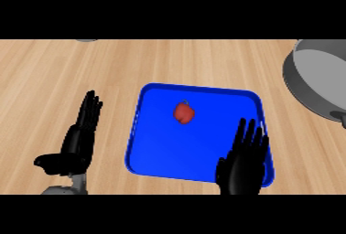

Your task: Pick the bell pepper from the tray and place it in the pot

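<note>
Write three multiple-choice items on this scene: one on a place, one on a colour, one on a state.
1. The bell pepper lies: A on bare wood; B on the tray; C in a bowl.
2. The tray's colour: A blue; B green; C white.
3. The right hand is: A curled round the pepper; B open, holding nothing; C out of view.
Answers: B, the pepper rests on the tray's floor; A, floor and rim are blue; B, its fingers are straight over the tray's near corner.

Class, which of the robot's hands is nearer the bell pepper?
Right. The right hand lies near-right of the bell pepper, over a corner of the tray; the left hand is farther left, off it.
</note>
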`<action>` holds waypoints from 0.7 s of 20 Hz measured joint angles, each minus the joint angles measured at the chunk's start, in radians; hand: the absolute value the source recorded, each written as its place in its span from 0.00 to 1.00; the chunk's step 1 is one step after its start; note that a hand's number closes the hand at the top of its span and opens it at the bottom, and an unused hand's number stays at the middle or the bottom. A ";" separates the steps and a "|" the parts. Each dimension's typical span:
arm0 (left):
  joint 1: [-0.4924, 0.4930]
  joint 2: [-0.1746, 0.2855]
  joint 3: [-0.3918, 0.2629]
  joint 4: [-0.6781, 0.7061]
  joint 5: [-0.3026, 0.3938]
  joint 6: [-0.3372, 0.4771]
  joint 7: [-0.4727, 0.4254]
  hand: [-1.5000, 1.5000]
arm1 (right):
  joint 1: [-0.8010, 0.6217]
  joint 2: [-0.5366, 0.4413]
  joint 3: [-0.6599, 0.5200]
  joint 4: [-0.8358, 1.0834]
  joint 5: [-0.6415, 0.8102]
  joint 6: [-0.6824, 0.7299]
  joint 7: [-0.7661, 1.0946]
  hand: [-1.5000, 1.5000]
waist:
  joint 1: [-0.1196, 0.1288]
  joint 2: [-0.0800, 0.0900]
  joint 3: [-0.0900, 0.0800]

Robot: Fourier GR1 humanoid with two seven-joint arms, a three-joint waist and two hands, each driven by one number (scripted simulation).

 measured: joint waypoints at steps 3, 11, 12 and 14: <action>-0.014 0.001 0.012 0.015 0.008 -0.010 -0.008 0.50 | -0.101 -0.004 0.058 0.062 -0.034 0.042 0.066 0.00 | 0.001 0.000 0.001; -0.009 0.005 0.020 0.021 0.006 -0.020 -0.012 0.50 | -0.254 -0.011 0.104 0.195 -0.116 0.061 0.126 0.00 | 0.000 -0.004 0.001; -0.004 0.002 0.021 0.033 0.005 -0.022 -0.025 0.50 | -0.259 -0.011 0.102 0.196 -0.123 0.061 0.127 0.00 | -0.003 -0.005 0.001; -0.011 0.009 0.025 0.016 0.007 -0.022 -0.004 0.50 | -0.291 -0.015 0.094 0.218 -0.142 0.063 0.131 0.00 | -0.002 -0.007 0.000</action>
